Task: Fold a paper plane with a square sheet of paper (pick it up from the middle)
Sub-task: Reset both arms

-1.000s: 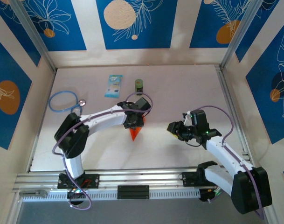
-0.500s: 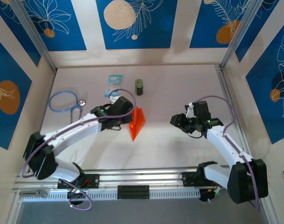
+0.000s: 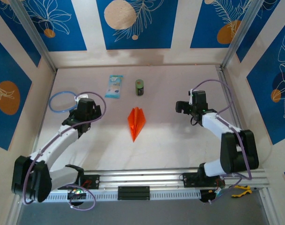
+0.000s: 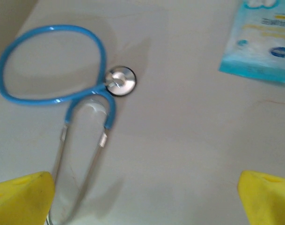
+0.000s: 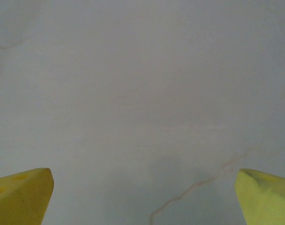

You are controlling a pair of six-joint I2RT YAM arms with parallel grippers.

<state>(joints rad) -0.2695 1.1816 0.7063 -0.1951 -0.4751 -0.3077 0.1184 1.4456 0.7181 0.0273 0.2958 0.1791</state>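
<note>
i see the paper plane (image 3: 136,123) lying flat mid-table, nose toward the arm bases, well apart from both grippers. left gripper (image 4: 144,199) spread wide, empty, above the stethoscope (image 4: 81,89). right gripper (image 5: 144,199) spread wide, empty, over bare table (image 5: 142,93).

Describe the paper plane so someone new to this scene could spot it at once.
On the pale table, look at the middle, just nearer than the small green can and light-blue packet at the far side. The paper plane lies flat there: a slim bright orange dart, the only orange thing on the table.
</note>
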